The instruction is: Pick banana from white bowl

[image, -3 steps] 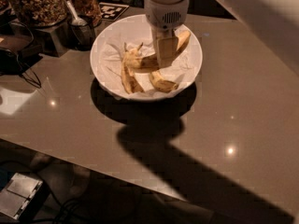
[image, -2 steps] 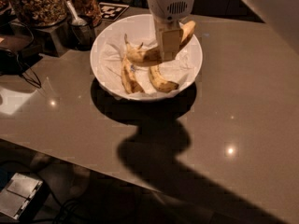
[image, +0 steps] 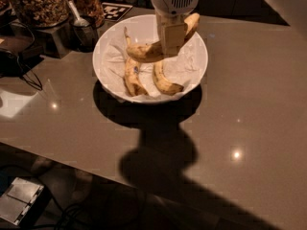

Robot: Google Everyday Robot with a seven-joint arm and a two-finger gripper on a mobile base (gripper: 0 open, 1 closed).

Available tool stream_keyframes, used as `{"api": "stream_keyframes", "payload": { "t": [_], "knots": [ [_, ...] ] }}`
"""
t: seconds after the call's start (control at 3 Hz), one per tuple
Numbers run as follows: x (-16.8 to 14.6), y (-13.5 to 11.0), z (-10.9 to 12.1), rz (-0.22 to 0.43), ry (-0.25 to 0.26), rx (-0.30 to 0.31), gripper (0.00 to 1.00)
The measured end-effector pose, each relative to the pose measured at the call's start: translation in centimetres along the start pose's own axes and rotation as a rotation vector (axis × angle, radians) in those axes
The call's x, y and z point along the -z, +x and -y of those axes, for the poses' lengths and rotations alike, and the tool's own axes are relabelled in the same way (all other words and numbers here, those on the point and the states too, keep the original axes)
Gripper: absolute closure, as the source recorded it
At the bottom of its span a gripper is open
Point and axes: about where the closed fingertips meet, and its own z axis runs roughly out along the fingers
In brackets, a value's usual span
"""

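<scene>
The white bowl (image: 106, 83) stands at the back of the counter, lined with crumpled white paper. My gripper (image: 171, 48) hangs over its middle, coming down from the top edge of the view. It is shut on the long freckled banana (image: 144, 52), which it holds crosswise above the bowl's floor, stem to the left and the far end poking out to the right of the fingers (image: 173, 35). Two other bananas lie in the bowl below: one with a small dark sticker (image: 132, 78) and a shorter one (image: 165, 82).
A dark metal cup with a spoon (image: 84, 30) stands just left of the bowl. Jars of nuts (image: 38, 4) and a black-and-white tag (image: 117, 11) are behind it. Cables (image: 21, 68) lie at the left. The counter's front edge runs diagonally below, with a box (image: 19, 200) on the floor.
My gripper has closed on the long banana and risen, lifting it off the paper. The two other bananas, partly covered before, now show more in the bowl.
</scene>
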Motion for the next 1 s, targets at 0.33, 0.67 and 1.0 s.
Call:
{"api": "stream_keyframes", "payload": {
  "t": [0.33,0.67,1.0],
  "knots": [
    [0.5,0.4,-0.5,-0.006,-0.003,-0.001,1.00],
    [0.8,1.3,-1.9,0.052,-0.011,-0.025,1.00],
    [0.9,3.3,-4.6,0.147,-0.026,-0.091,1.00]
  ]
}}
